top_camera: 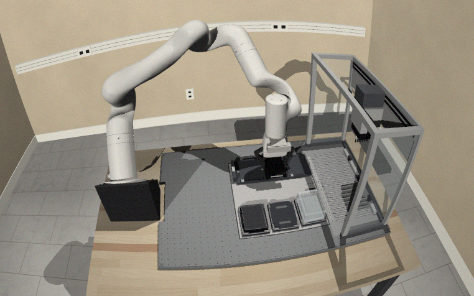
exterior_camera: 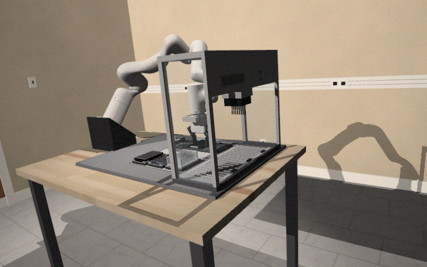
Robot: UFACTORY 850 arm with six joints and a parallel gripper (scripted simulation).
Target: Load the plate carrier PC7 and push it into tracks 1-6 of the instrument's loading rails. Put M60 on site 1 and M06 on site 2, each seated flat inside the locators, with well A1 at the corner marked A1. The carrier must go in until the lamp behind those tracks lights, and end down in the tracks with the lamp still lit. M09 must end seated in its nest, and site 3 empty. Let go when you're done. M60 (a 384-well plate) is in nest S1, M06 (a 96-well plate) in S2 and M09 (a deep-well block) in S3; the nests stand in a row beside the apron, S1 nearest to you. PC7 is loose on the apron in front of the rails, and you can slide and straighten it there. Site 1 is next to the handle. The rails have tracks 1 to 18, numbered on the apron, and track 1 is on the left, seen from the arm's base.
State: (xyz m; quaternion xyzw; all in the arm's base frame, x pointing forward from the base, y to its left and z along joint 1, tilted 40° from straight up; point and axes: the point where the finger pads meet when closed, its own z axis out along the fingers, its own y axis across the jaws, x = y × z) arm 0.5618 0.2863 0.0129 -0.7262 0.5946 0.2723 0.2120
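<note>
The dark plate carrier PC7 lies crosswise on the apron in front of the rails; it also shows in the exterior view. My gripper points straight down over the carrier's middle site, with its fingers wide open around a dark plate that rests there. In the exterior view the gripper stands low on the carrier. A dark plate sits in the nest nearest the arm. The middle nest looks empty. The clear deep-well block sits in the far nest.
The instrument's grey frame stands over the loading rails at the right. A pipetting head hangs under its roof. The arm's black base stands at the left of the perforated plate.
</note>
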